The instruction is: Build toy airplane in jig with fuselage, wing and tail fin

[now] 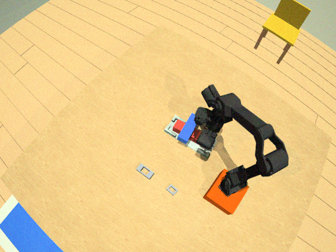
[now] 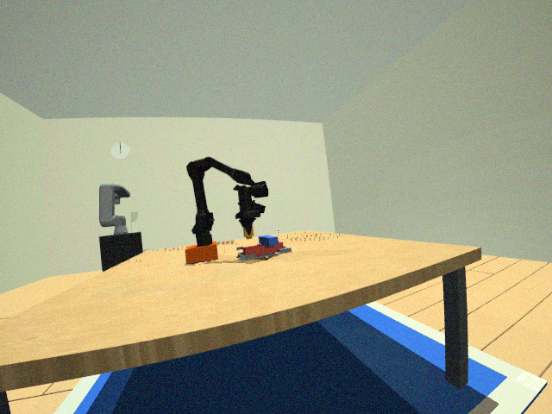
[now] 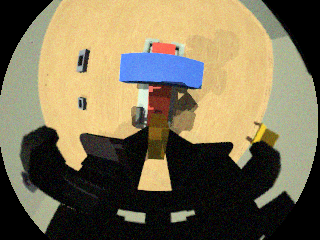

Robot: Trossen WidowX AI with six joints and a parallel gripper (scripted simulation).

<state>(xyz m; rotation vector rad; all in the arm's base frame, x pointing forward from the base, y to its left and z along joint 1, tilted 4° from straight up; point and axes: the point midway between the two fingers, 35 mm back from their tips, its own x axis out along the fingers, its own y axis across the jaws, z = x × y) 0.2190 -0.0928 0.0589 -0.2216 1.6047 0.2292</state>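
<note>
The red fuselage (image 1: 179, 126) (image 2: 252, 249) (image 3: 164, 48) lies in the pale grey cradle (image 1: 195, 146) (image 3: 143, 100). The blue wing (image 1: 187, 128) (image 2: 268, 241) (image 3: 161, 69) sits crosswise on top of the fuselage. My gripper (image 2: 247, 228) (image 3: 157, 129) points down and is shut on the golden-yellow tail fin (image 2: 247, 233) (image 3: 158, 131). The fin is held above the tail part of the fuselage, with a gap showing in the exterior view. The arm hides the fin and most of the tail in the top view. The tail socket is hidden behind the fin in the wrist view.
A larger grey frame (image 1: 149, 175) and a smaller grey frame (image 1: 172, 193) lie on the table beside the cradle. The arm stands on an orange base block (image 1: 217, 199) (image 2: 201, 254). A yellow chair (image 1: 282, 29) stands beyond the table.
</note>
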